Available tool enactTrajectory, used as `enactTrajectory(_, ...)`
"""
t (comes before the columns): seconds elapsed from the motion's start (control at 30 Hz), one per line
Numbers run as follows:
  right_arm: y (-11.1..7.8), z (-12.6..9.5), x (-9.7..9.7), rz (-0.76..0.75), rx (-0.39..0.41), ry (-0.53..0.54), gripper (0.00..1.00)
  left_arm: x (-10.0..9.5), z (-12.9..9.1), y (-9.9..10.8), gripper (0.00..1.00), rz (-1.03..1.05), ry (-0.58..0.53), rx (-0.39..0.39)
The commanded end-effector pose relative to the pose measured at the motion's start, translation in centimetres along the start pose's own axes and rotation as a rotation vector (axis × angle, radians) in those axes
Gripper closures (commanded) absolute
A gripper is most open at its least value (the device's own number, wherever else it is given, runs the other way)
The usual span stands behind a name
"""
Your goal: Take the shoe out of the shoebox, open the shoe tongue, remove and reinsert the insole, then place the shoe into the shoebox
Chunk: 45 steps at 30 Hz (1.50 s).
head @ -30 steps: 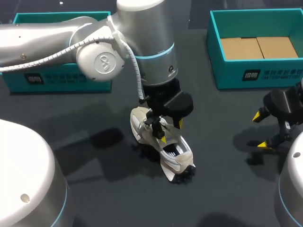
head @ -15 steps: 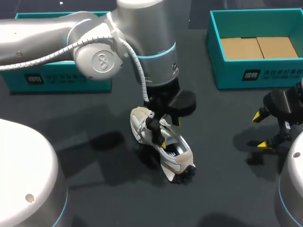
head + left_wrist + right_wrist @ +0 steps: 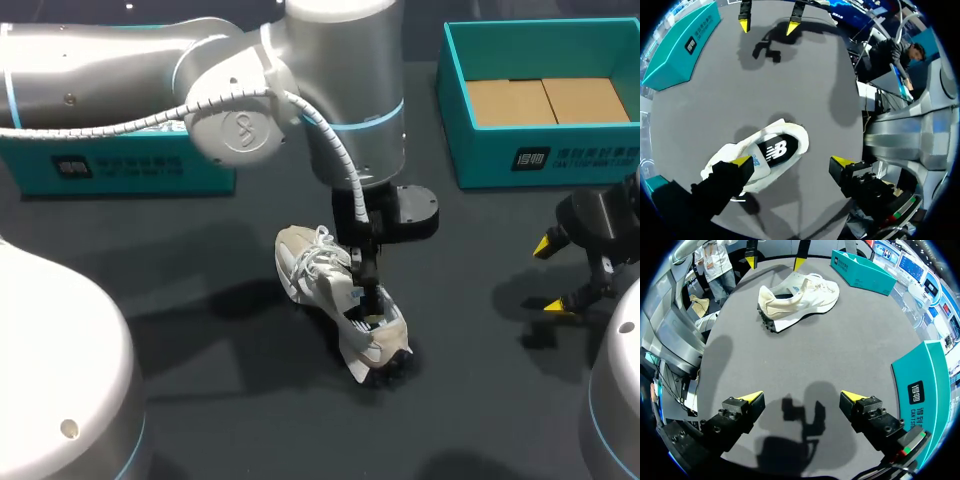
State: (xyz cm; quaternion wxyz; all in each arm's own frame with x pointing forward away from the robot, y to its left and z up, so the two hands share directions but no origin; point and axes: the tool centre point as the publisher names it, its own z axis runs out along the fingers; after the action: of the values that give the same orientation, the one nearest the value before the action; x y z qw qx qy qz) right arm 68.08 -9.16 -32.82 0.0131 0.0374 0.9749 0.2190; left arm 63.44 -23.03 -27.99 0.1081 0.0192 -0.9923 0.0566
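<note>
A cream running shoe [image 3: 335, 295] lies on the dark table, toe toward the back left, heel toward the front. In the left wrist view its dark insole [image 3: 775, 149] shows through the shoe [image 3: 747, 157] opening. My left gripper [image 3: 368, 300] hangs over the heel end, open. In its own view the left gripper [image 3: 792, 162] has one finger over the shoe's side and the other beside it, off the shoe. My right gripper [image 3: 560, 275] stands open and empty at the right, well clear of the shoe [image 3: 800, 299]; it holds nothing in its own view either [image 3: 802, 397].
The open teal shoebox [image 3: 540, 150] with a brown cardboard floor stands at the back right, close to my right gripper. A second teal box [image 3: 120, 165] sits at the back left under my left arm. Bare tabletop lies between shoe and right gripper.
My left gripper has spread wide and slid from the laces and tongue toward the heel opening. Its wrist has shifted right. The right arm has stayed where it was.
</note>
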Motion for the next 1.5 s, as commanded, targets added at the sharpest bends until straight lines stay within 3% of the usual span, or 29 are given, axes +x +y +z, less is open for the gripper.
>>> enactTrajectory(0.03, 0.0, 0.0, 0.2, 0.0, 0.002, -0.003, 0.0, 1.0, 1.6, -1.8, 0.0, -0.258, -0.005, -0.042)
enactTrajectory(0.3, 0.0, 0.0, 0.2, 0.0, 0.002, -0.003, 0.0, 2.7, 3.5, -2.7, 0.0, -0.422, -0.094, -0.043)
enactTrajectory(0.53, 0.0, 0.0, 0.2, 0.0, 0.002, -0.003, 0.0, 3.3, 4.8, -2.4, 0.0, -0.405, -0.125, -0.015)
enactTrajectory(1.1, 0.0, 0.0, 0.2, 0.0, 0.002, -0.003, 0.0, 2.6, 7.7, -2.3, 0.0, -0.401, -0.13, 0.015)
enactTrajectory(1.5, 0.0, 0.0, 0.2, 0.0, 0.002, -0.003, 0.0, 3.0, 9.8, -2.2, 0.19, -0.407, -0.168, 0.036)
